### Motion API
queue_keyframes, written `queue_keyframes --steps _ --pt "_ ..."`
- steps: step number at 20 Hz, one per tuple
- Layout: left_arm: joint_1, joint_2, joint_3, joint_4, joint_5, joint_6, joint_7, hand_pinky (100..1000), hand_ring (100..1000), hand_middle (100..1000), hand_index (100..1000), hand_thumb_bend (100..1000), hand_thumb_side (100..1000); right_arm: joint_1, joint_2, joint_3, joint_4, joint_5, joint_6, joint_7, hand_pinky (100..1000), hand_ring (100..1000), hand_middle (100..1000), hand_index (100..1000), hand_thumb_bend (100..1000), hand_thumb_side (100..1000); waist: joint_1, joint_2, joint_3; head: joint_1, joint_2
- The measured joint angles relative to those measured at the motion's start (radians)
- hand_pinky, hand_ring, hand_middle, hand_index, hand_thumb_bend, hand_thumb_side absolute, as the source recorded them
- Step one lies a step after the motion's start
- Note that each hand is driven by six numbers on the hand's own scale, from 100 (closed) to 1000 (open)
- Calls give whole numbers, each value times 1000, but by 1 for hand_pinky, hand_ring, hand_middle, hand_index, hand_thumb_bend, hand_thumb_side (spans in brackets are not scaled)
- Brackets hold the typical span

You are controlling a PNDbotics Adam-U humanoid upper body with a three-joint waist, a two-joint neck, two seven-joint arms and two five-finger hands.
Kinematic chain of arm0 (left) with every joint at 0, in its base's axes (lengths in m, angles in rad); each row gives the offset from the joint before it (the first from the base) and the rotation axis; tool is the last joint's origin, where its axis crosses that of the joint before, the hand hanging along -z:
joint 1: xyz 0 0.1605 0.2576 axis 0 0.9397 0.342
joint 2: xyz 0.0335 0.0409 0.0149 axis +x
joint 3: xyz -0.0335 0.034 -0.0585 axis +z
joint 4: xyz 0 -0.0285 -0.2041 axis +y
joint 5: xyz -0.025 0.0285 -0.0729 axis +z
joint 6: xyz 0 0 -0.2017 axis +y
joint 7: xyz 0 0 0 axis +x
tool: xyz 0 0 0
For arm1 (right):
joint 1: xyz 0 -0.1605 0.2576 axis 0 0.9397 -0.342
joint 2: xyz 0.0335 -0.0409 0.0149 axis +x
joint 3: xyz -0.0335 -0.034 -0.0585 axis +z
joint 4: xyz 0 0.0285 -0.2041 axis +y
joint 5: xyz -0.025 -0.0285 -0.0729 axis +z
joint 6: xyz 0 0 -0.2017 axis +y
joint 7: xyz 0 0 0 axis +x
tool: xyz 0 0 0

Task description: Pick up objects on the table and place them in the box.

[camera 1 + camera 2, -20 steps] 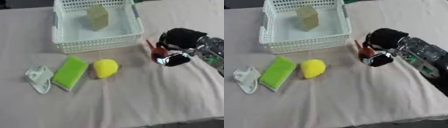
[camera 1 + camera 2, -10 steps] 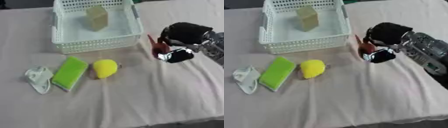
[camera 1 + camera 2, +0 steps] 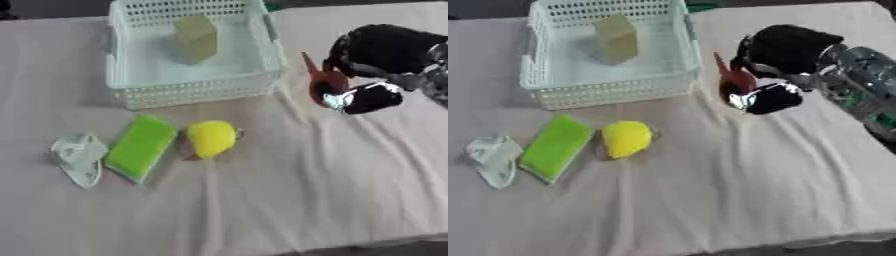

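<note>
Now, through my left eye, my right hand (image 3: pixel 372 52) comes in from the right, just beside the right wall of the white basket (image 3: pixel 140 92); my fingers are curled round a red object (image 3: pixel 322 80) whose pointed tip sticks up toward the basket's near right corner, and I cannot make out what it is beyond its colour and shape; a pale tan block (image 3: pixel 197 37) stands upright inside the basket, toward the far side; on the cloth-covered table (image 3: pixel 289 200), in front of the basket, a green sponge (image 3: pixel 140 147) lies slanted, a yellow lemon-shaped thing (image 3: pixel 210 139) sits just beside it on its right, and a pale crumpled piece (image 3: pixel 79 157) lies just beside it on its left. Through my right eye the same row lies near the left edge; the red object shows close by the basket's right wall, whether touching I cannot tell, with my thumb and fingers clamped on it; the silver joints of my right arm (image 3: pixel 864 82) run off toward the right edge; my left hand shows in neither view.
</note>
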Motion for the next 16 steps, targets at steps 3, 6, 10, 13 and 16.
queue_keyframes --steps 3,6,10,13,16 --pt "0 1 0 0 0 1 -1 1000 982 888 859 130 1000 -25 -17 -6 -15 -23 10 2 708 531 320 572 105 792 -6 -4 8 -3 -1" --pt "0 1 -3 0 0 2 -1 1000 982 888 859 128 1000 -60 -24 -6 -19 -43 17 8 711 530 315 568 102 798 -8 -5 20 -9 -1" --pt "0 1 -6 0 0 4 -5 1000 982 889 859 128 1000 -120 -26 -5 -6 -64 23 17 708 524 306 561 109 800 -19 -5 36 -19 -4" --pt "0 2 -9 0 0 4 -8 1000 982 889 859 127 1000 -161 -25 -4 16 -85 23 22 707 521 301 557 114 801 -20 -5 43 -25 -9" --pt "0 2 -12 0 0 5 -12 1000 983 889 859 126 1000 -210 -20 -2 49 -99 20 27 704 517 294 551 128 800 -27 -4 50 -33 -10"
